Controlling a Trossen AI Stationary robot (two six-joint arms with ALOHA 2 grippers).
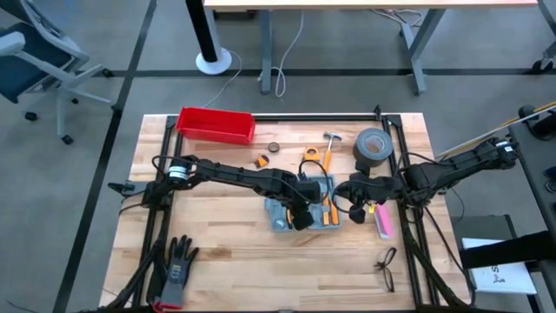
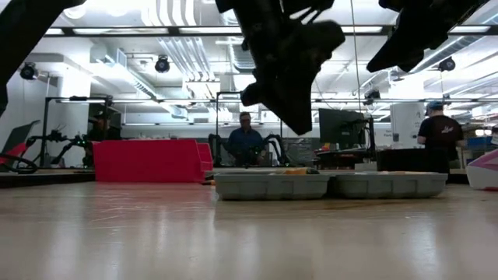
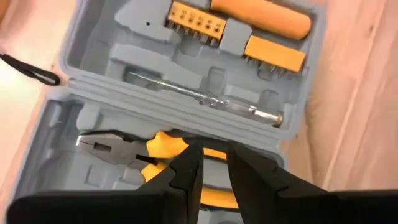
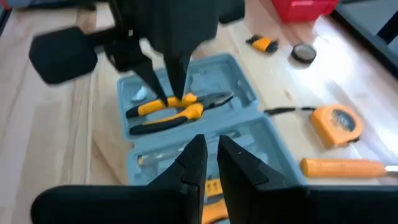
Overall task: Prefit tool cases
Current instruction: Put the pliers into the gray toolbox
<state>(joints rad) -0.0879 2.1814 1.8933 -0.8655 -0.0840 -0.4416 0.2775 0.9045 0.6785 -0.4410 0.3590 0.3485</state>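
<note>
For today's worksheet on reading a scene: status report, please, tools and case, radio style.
Left tool above the pliers in the open case. Right tool hovering over the case, shut, empty. Tape measure and hammer lie outside the case.

Bright, even overhead lighting.
Glare is thrown by ceiling lights; both arms are silhouetted against them, wrist views slightly blurred.

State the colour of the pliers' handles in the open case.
Yellow-orange with black; the pliers show best in the right wrist view.
</note>
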